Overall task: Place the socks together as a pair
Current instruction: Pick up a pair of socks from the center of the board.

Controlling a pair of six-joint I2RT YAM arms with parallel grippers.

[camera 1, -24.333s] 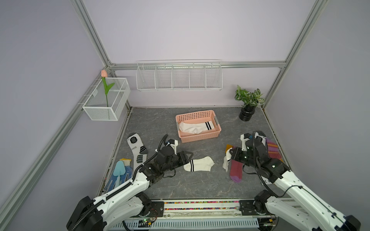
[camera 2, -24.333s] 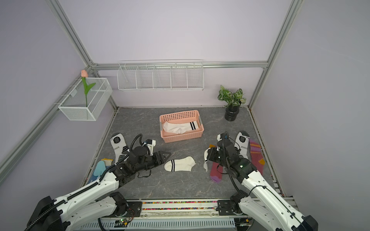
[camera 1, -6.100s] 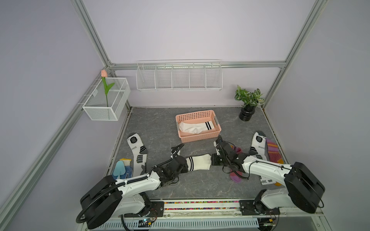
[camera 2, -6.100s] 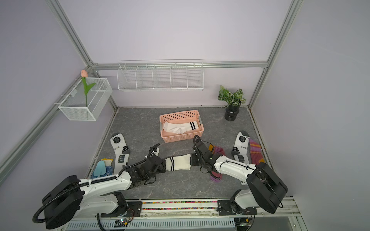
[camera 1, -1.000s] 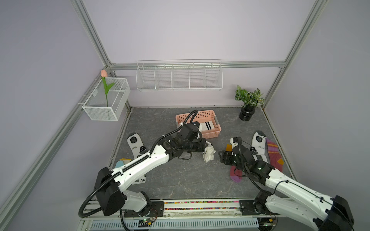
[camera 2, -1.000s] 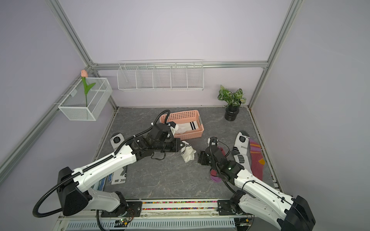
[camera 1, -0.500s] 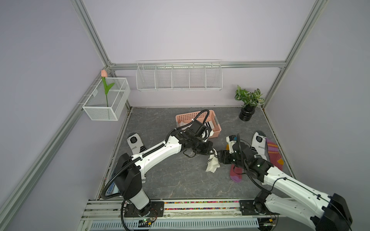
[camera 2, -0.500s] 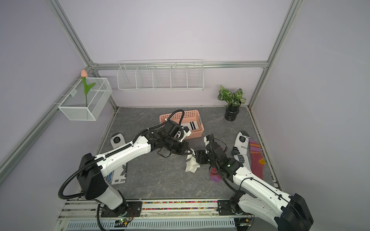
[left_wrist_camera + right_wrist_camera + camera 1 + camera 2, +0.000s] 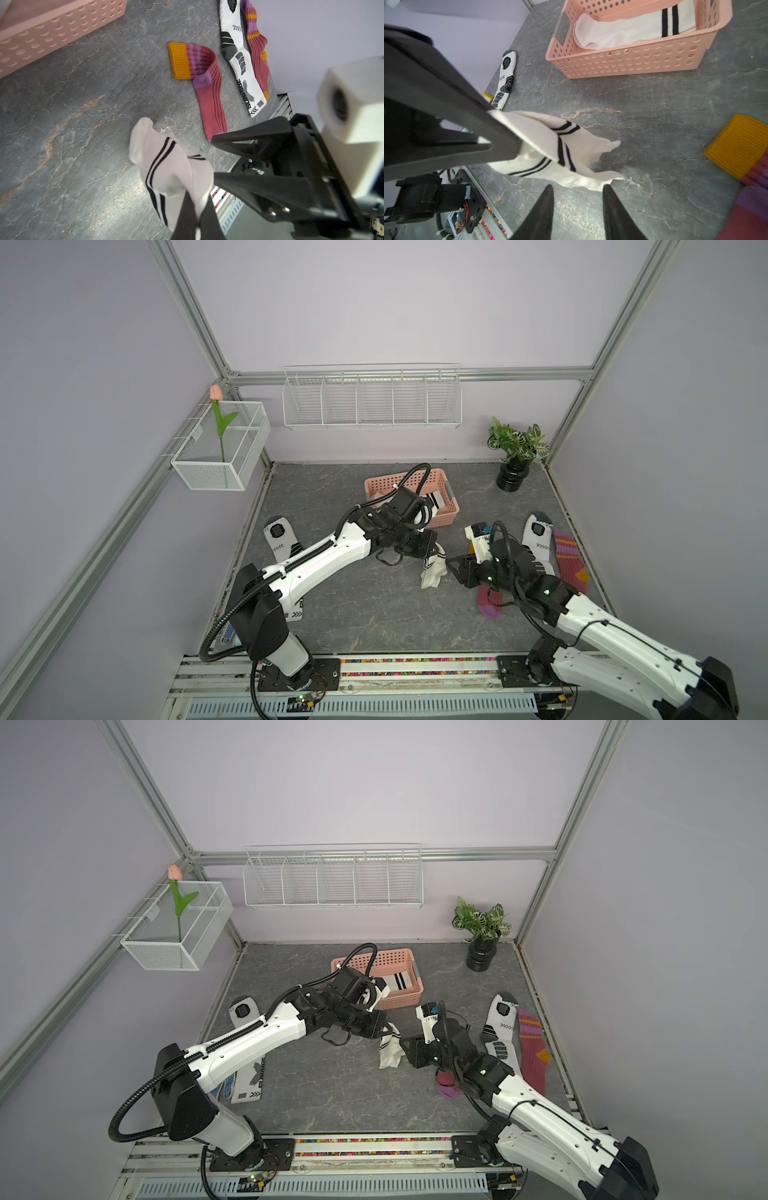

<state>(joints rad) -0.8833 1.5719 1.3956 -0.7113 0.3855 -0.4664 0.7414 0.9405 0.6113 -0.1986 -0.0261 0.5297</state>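
Soft cloth sock (image 9: 172,166), matt stone-look tabletop (image 9: 62,124) (smooth plastic basket (image 9: 633,60)).

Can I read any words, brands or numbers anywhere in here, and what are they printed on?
No text reads surely enough to quote.
white sports sock: black brand lettering and small chevron marks; the letters are turned and blurred.
second sports sock: dark lettering, too small to read.
right wrist camera: a small label, too small to read.

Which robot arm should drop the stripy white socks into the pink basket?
Left. The left arm has its jaws shut on the striped white socks, close to the pink basket. The right arm has its jaws apart, holding nothing.
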